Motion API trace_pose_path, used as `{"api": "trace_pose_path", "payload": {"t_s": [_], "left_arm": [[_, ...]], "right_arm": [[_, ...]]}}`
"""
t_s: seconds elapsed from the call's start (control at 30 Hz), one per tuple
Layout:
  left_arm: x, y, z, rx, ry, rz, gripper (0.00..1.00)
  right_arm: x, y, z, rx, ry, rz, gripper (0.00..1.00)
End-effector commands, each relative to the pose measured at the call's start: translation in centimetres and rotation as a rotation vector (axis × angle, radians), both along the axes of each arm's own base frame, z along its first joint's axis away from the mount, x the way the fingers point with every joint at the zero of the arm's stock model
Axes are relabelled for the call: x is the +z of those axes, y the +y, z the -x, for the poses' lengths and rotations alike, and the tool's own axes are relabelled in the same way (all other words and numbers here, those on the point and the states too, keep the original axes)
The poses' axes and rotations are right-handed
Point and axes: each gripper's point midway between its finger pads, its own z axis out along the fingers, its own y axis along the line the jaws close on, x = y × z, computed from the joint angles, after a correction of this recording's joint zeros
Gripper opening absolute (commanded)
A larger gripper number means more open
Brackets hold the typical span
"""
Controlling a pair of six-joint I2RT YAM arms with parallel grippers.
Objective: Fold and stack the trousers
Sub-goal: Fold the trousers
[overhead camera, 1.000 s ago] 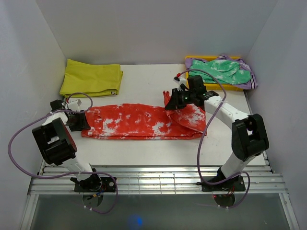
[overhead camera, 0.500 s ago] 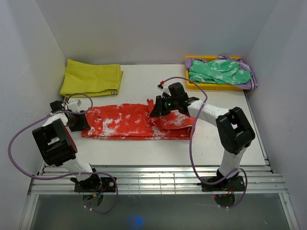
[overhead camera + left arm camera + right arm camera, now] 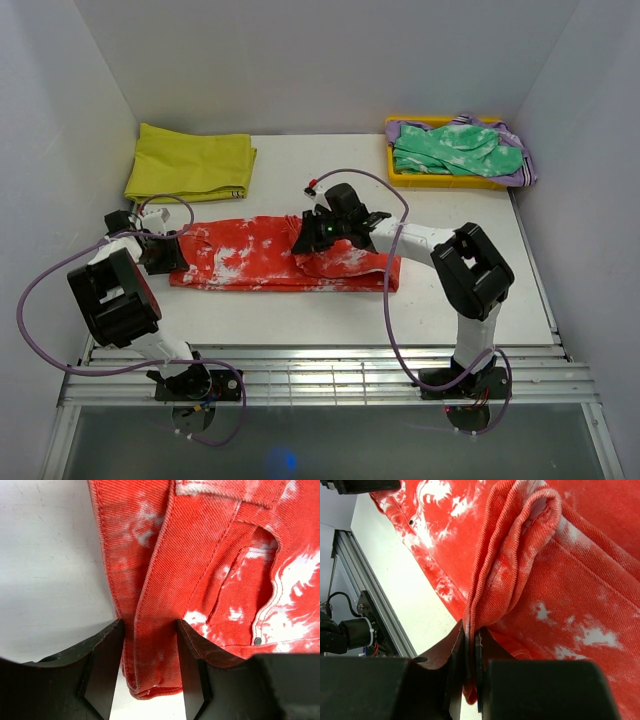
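The red-orange trousers (image 3: 240, 255) with white blotches lie lengthwise across the table. My right gripper (image 3: 318, 232) is shut on the bunched leg ends and holds them just above the trousers' middle, so the right part is doubled over with its fold at the right (image 3: 392, 272). In the right wrist view the fabric (image 3: 570, 605) hangs pinched between the jaws of my right gripper (image 3: 471, 630). My left gripper (image 3: 165, 250) is at the waist end on the left. In the left wrist view my left gripper (image 3: 149, 625) has its jaws open around the waistband (image 3: 150, 595) near a pocket (image 3: 240, 580).
A folded yellow cloth (image 3: 190, 162) lies at the back left. A yellow tray (image 3: 440, 181) at the back right holds a green mottled garment (image 3: 455, 148) over a purple cloth (image 3: 522, 170). White walls enclose the table. A metal rail (image 3: 320, 375) runs along the near edge.
My right gripper has carried the leg ends leftward over the trousers, shortening the spread and moving the fold left. My left gripper has stayed at the waist end.
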Motion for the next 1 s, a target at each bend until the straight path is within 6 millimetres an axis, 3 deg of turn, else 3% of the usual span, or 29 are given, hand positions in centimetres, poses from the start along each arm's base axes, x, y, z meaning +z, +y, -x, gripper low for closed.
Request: {"api": "trace_pose_path", "payload": {"t_s": [0.0, 0.17, 0.2, 0.23, 0.3, 0.33, 0.37, 0.4, 0.43, 0.53, 0.63, 0.7, 0.73, 0.8, 0.87, 0.9, 0.93, 0.97], "left_arm": [[-1.7, -0.7, 2.3, -0.006, 0.082, 0.017, 0.58], [-1.2, -0.9, 2.2, -0.017, 0.065, 0.018, 0.59], [-1.2, -1.1, 2.3, -0.023, 0.063, 0.023, 0.61], [-0.6, -1.2, 2.1, -0.031, 0.046, 0.026, 0.62], [0.6, -2.1, 1.8, -0.063, 0.008, 0.065, 0.66], [1.4, -2.4, 1.6, -0.085, -0.017, 0.075, 0.67], [3.1, -2.6, 1.1, -0.103, -0.073, 0.07, 0.68], [4.6, -3.5, 0.8, -0.133, -0.118, 0.106, 0.71], [5.8, -4.0, 0.6, -0.167, -0.155, 0.115, 0.72], [10.8, -4.6, -0.5, -0.209, -0.28, 0.117, 0.74], [15.0, -4.9, -1.4, -0.247, -0.372, 0.087, 0.74], [16.2, -5.6, -1.6, -0.271, -0.392, 0.07, 0.75], [16.4, -5.9, -1.7, -0.278, -0.389, 0.065, 0.75], [16.2, -6.7, -1.6, -0.298, -0.377, 0.069, 0.75], [15.3, -7.1, -1.6, -0.306, -0.36, 0.06, 0.75], [15.0, -7.3, -1.6, -0.303, -0.347, 0.059, 0.75], [14.0, -7.4, -1.4, -0.297, -0.322, 0.061, 0.75], [13.8, -7.5, -1.8, -0.299, -0.329, 0.055, 0.75]], "right_arm": [[1.5, 2.3, -1.1, -0.001, -0.065, -0.055, 0.08], [0.9, 3.8, -1.1, 0.011, -0.067, -0.063, 0.1], [1.2, 4.1, -1.1, 0.021, -0.074, -0.071, 0.16], [0.8, 4.3, -0.7, 0.041, -0.06, -0.068, 0.36], [1.0, 4.5, -0.3, 0.069, -0.059, -0.073, 0.56], [2.1, 4.6, -0.3, 0.078, -0.077, -0.085, 0.67], [2.5, 4.3, -0.3, 0.094, -0.103, -0.075, 0.86], [3.2, 4.1, -0.3, 0.105, -0.127, -0.074, 0.95], [5.3, 4.1, 0.0, 0.134, -0.162, -0.101, 0.99], [8.1, 2.4, 0.4, 0.201, -0.234, -0.091, 0.97], [9.3, -1.8, 0.2, 0.276, -0.295, -0.046, 0.96], [7.9, -5.1, 0.4, 0.311, -0.301, 0.046, 0.96], [8.1, -6.8, 0.2, 0.303, -0.327, 0.079, 0.96], [5.8, -11.6, -0.2, 0.261, -0.289, 0.202, 0.96], [5.2, -16.2, -1.4, 0.217, -0.365, 0.335, 0.96], [3.7, -18.2, -0.9, 0.208, -0.357, 0.412, 0.96], [3.7, -21.0, -1.4, 0.174, -0.412, 0.526, 0.96], [3.3, -22.3, -1.1, 0.169, -0.428, 0.583, 0.96]]}}
